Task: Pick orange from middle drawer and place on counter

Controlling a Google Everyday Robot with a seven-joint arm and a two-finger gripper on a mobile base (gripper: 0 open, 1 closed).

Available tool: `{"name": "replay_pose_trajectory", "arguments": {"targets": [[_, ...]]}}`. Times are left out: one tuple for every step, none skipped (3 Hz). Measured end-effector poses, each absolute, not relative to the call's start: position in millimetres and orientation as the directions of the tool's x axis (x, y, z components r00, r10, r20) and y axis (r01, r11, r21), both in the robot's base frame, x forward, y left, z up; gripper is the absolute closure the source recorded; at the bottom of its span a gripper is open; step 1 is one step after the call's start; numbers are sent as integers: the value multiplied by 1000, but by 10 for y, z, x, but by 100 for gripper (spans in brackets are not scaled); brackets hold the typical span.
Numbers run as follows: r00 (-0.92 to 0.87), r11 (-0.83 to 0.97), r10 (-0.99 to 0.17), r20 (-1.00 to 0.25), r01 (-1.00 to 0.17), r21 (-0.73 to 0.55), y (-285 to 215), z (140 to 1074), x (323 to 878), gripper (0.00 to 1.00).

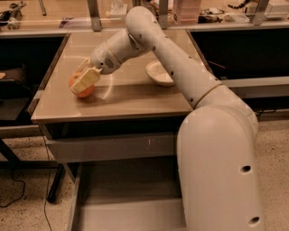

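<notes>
Camera view shows my gripper [82, 83] over the left part of the counter [135, 98], its 2 fingers clenched on the orange [86, 93]. The orange sits low at the tabletop; I cannot tell whether it touches the surface. My arm [174, 58] reaches across from the right and hides part of the white bowl [157, 74], which stands on the counter well apart from the fruit. Below the tabletop is a grey front panel [113, 146] with pale scuffs. Under it the middle drawer [124, 212] stands pulled out, and my arm's big lower casing covers its right side. A cluttered bench [216, 11] runs behind.
</notes>
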State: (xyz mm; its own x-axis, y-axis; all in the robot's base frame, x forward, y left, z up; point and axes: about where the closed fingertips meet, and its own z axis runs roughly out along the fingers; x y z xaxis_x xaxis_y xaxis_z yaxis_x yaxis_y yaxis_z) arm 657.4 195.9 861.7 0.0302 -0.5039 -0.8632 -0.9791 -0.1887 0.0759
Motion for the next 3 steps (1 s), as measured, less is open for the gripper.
{"name": "replay_pose_trajectory", "arguments": {"targets": [[17, -195, -517, -856, -976, 99, 2005, 8481, 6599, 100], [17, -195, -517, -856, -976, 99, 2005, 8483, 6599, 82], [17, -195, -517, -856, -976, 99, 2006, 8483, 6599, 59]]}}
